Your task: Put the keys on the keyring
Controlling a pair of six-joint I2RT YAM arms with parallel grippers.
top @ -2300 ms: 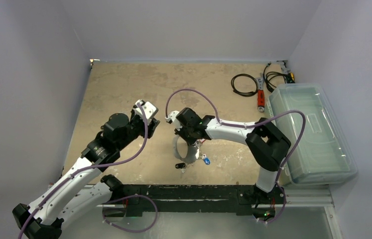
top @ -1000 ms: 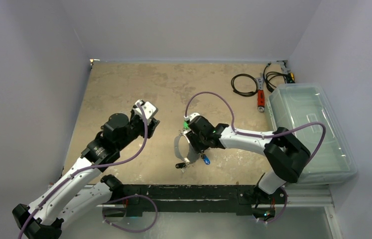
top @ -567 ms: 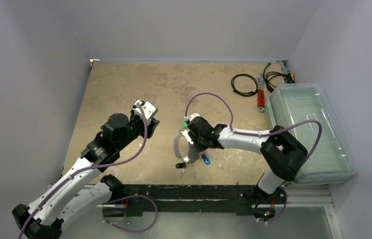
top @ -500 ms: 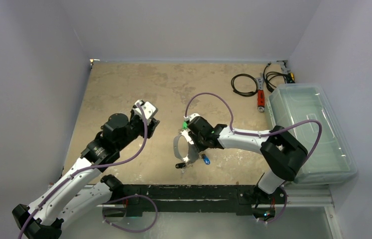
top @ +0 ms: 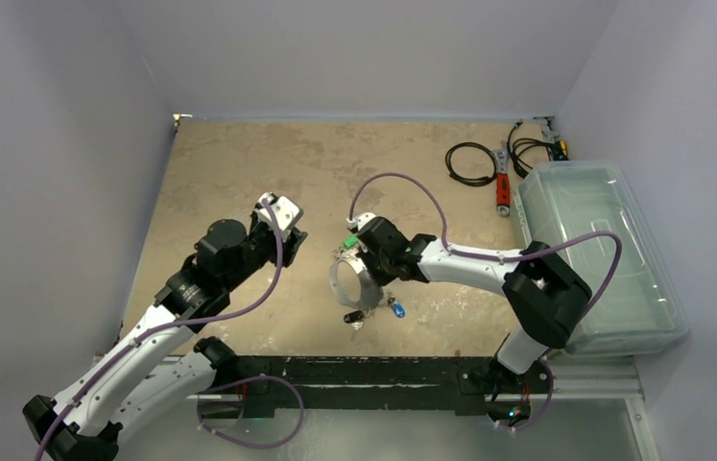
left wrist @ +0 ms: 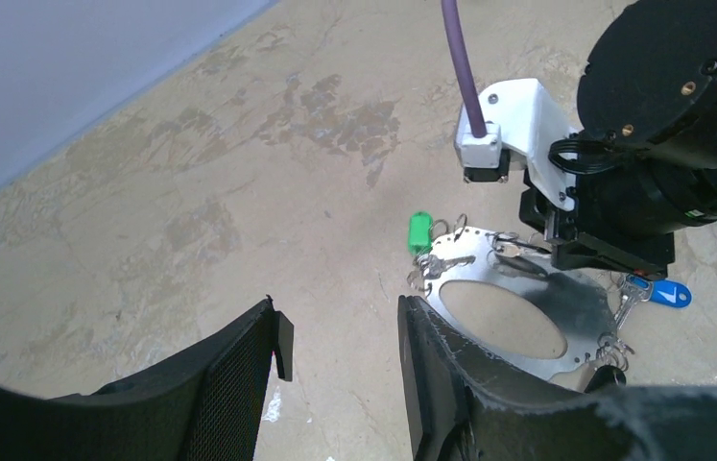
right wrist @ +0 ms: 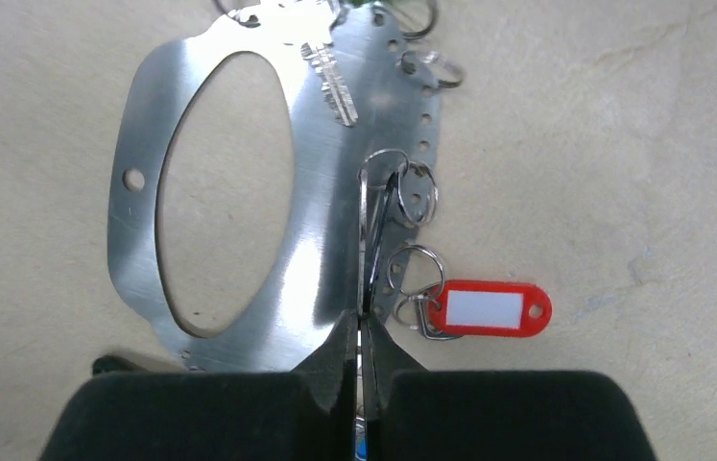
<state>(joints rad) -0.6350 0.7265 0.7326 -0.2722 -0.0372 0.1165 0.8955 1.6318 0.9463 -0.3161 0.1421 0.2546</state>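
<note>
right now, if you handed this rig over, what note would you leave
Left tool: half open, empty, apart from the keyring, on its left.
Right tool: shut on a key at the keyring's wide edge.
Keyring flat on the table; green tag, blue key, red tag around its rim, a bare key lying on it.
Done: cannot tell which are threaded. Left: thread the loose ones.

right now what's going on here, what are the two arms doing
The right gripper is shut on a key standing on edge at the wide side of the metal keyring. A red tag, a green tag and a blue tag sit at its edge, seemingly on small rings. The left gripper hovers open and empty off to the left.
</note>
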